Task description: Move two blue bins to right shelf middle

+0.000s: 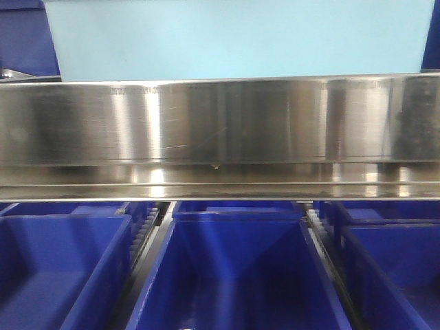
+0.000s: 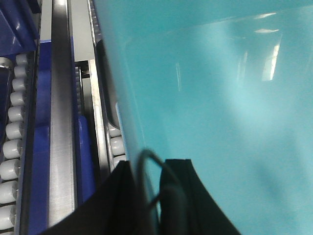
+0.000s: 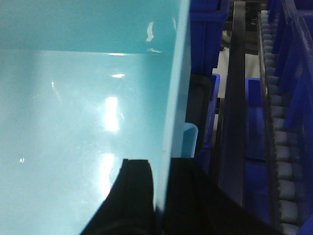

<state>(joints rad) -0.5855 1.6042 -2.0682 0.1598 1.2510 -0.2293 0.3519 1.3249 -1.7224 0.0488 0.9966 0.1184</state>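
In the front view you see only a band of the pale blue bin (image 1: 234,38). The steel rail (image 1: 220,124) hides its lower part and base, and the top edge cuts off its rim, so you cannot tell whether it is one bin or two nested. The rail itself runs out of both sides. The dark blue tubs (image 1: 234,275) below are cut by the bottom edge, the outer two by the sides as well. In both wrist views the bin overruns the frame. Of the left gripper (image 2: 150,166) and the right gripper (image 3: 160,164) you get only dark fingers astride a bin wall, the rest cut off below
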